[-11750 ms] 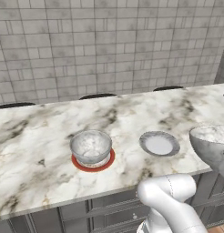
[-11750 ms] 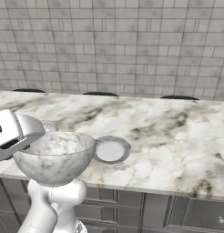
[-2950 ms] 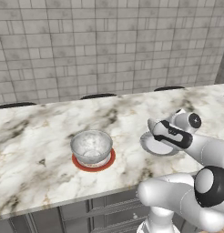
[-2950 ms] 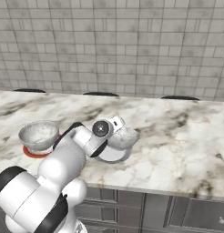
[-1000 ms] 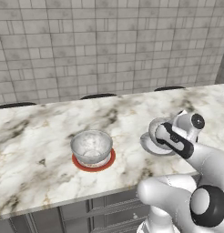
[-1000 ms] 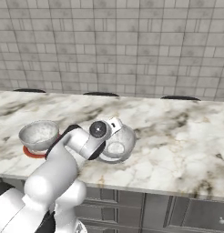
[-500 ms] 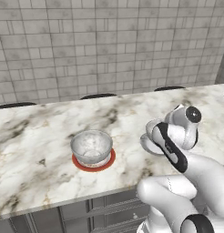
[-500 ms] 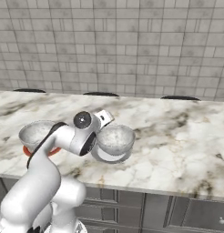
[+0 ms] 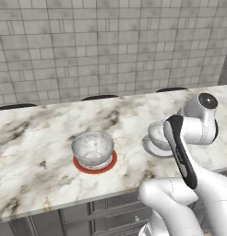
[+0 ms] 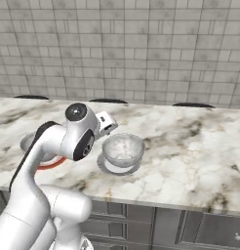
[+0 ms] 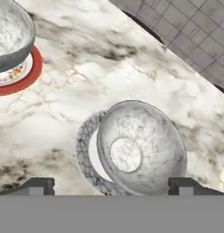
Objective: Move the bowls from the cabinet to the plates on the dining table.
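Observation:
Two marble bowls stand on plates on the dining table [image 9: 37,133]. One bowl [image 9: 92,147] sits on the red-orange plate [image 9: 95,167]. The other bowl [image 10: 123,149] rests on the pale grey-white plate [image 10: 108,167]. In the hand view this bowl [image 11: 141,145] and its plate [image 11: 85,150] lie just beyond my gripper [image 11: 111,186]. The gripper is open, its fingertips [image 11: 38,184] wide apart and touching nothing. The first bowl [image 11: 9,32] and the red-orange plate [image 11: 29,75] are at the upper left. My hand [image 10: 105,122] hovers just left of the second bowl. The cabinet is out of view.
A grey tiled wall [image 9: 110,46] rises behind the table. Dark stool tops [image 10: 107,100] line its far edge. The grey panelled front [image 9: 87,212] is below the near edge. My own arm [image 9: 180,152] covers part of the pale plate in the left base view.
My hand has drawn back and up from the bowl on the pale plate, and the elbow has swung. The bowl stays on its plate. The jaws stay open.

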{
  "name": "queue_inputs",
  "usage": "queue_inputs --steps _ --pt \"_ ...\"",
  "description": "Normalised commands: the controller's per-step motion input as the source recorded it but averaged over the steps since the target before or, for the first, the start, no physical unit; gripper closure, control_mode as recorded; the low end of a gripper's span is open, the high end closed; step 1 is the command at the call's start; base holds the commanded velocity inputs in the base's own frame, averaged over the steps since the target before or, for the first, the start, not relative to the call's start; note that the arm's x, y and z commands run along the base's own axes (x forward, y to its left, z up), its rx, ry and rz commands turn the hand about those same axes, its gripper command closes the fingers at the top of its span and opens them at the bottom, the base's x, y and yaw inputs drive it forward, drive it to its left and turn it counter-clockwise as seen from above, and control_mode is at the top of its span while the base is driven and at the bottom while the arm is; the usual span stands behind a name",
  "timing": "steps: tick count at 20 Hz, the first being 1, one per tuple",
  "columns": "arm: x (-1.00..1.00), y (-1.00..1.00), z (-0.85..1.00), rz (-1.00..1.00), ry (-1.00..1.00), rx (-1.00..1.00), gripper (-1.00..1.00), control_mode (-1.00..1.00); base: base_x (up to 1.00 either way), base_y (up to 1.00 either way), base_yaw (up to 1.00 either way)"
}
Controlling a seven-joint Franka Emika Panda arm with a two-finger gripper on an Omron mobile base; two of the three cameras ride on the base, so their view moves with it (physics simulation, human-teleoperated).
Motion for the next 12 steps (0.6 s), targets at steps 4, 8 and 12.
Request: queue_inputs --steps 4,8,12 --pt "-1.00 -0.07 0.23 -0.04 0.06 0.00 -1.00 -1.00 0.00 0.00 0.00" --pt "-1.00 -0.06 0.02 -0.18 0.00 0.02 -1.00 -1.00 0.00 0.00 0.00" --pt "-0.67 0.00 0.10 -0.31 -0.06 0.04 -1.00 -1.00 0.00 0.00 0.00"
